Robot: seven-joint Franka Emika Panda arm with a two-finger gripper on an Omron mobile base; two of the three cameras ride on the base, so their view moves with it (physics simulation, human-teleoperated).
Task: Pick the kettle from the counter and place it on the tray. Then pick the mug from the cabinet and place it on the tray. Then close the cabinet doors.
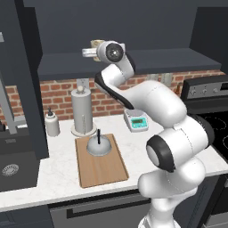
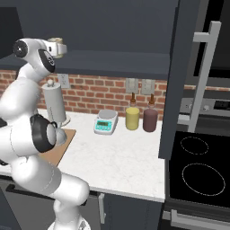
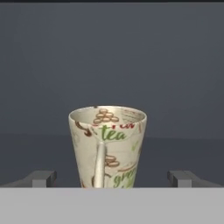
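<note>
Hand view: mug (image 3: 107,146) dead centre, upright on the dark cabinet shelf (image 3: 183,151), handle turned toward the camera, cream with "tea" and "green" printed on it. Gripper (image 3: 112,178) spread wide, one dark fingertip (image 3: 41,178) well out to each side of the mug, neither touching it. Plain dark back wall behind.

Left base view: arm raised high, hand at shelf level inside the open cabinet (image 1: 129,60), gripper (image 1: 87,52) pointing away from the camera at the mug (image 1: 95,44), which is mostly hidden behind the hand. Below, on the white counter (image 1: 53,173), a wooden tray (image 1: 100,167) with the kettle (image 1: 99,146) sitting on its far end, black handle upright. Just behind the tray, a tall grey paper-towel roll (image 1: 83,111); left of that, a small white bottle (image 1: 52,123). Right of the tray, near the brick wall, a small scale (image 1: 136,120). Dark sink (image 1: 15,169) at the far left. Stove (image 1: 216,129) at the right edge.

Right base view: hand high at the upper left, mug (image 2: 55,41) peeking from behind it at the shelf edge. Open cabinet door (image 2: 177,76) standing edge-on at the right, long silver handle (image 2: 202,76) beside it. On the counter, scale (image 2: 106,121), then a yellow jar (image 2: 132,118) and a dark red jar (image 2: 150,119) side by side against the brick.
</note>
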